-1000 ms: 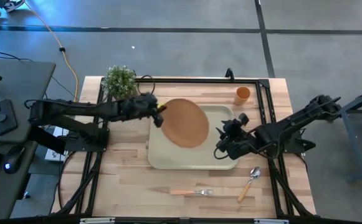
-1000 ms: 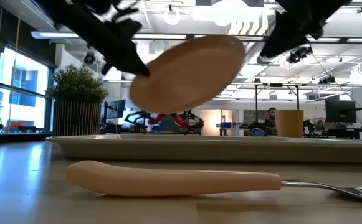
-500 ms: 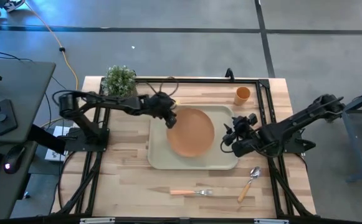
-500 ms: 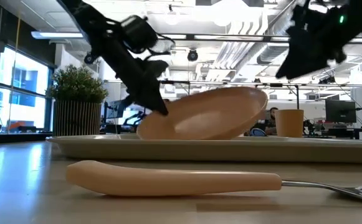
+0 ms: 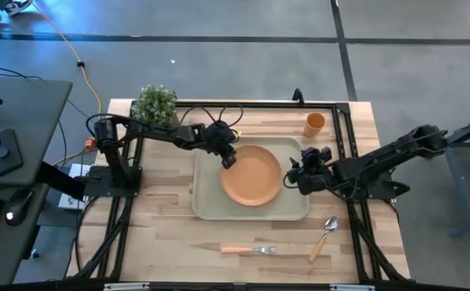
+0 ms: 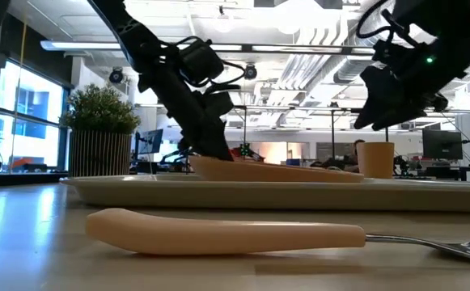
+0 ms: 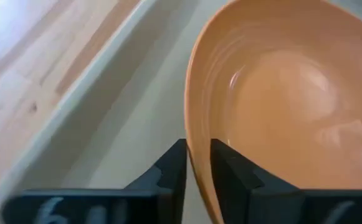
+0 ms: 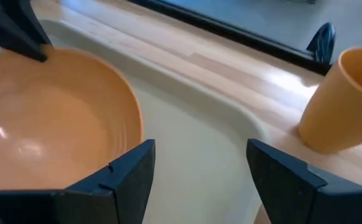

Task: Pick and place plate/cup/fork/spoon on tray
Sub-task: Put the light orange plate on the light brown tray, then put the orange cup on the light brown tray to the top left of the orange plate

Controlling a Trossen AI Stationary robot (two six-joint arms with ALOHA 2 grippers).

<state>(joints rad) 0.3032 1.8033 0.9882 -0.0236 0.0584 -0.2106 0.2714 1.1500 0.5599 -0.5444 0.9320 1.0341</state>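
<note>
I am setting the plate down in the tray, my left gripper opening around its rim at about ten o'clock; my right gripper hovers spread wide and empty at its three o'clock. Next I judge the left fingers must lift clear. The tray holds only the plate: the cup stands beyond its two o'clock corner, the fork and spoon lie outside at six and five.

Bright ceiling lamps light the room evenly; glare sheens the plate, and the near fork looks soft.
</note>
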